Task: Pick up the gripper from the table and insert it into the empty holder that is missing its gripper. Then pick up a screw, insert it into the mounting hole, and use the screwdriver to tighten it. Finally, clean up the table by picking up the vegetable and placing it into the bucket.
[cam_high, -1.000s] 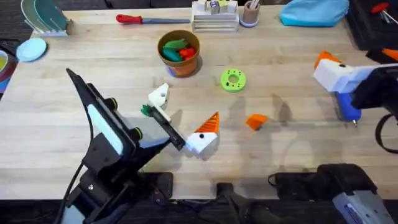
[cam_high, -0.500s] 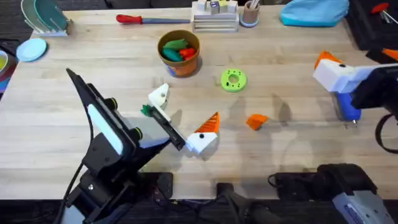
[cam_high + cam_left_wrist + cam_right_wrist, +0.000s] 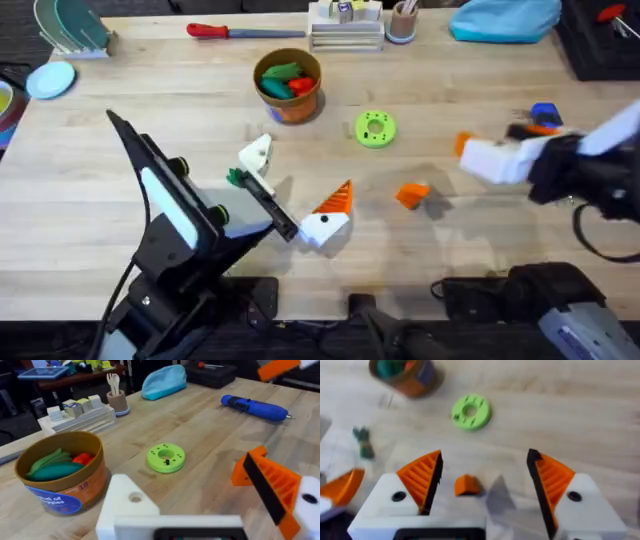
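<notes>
Above the table (image 3: 480, 250), right tool (image 3: 485, 485) spread wide (empty), orange pad (image 3: 467, 485) between its fingers.

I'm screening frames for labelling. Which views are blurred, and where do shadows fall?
Overhead: right gripper smeared by motion, its shadow falling on the table beside the orange pad; the rest crisp. Right wrist: whole view soft, green disc and bucket fuzzy. Left wrist: near white holder out of focus, screwdriver sharp.

Partly legible "Veggies" and "18" on the bucket (image 3: 60, 476) label
</notes>
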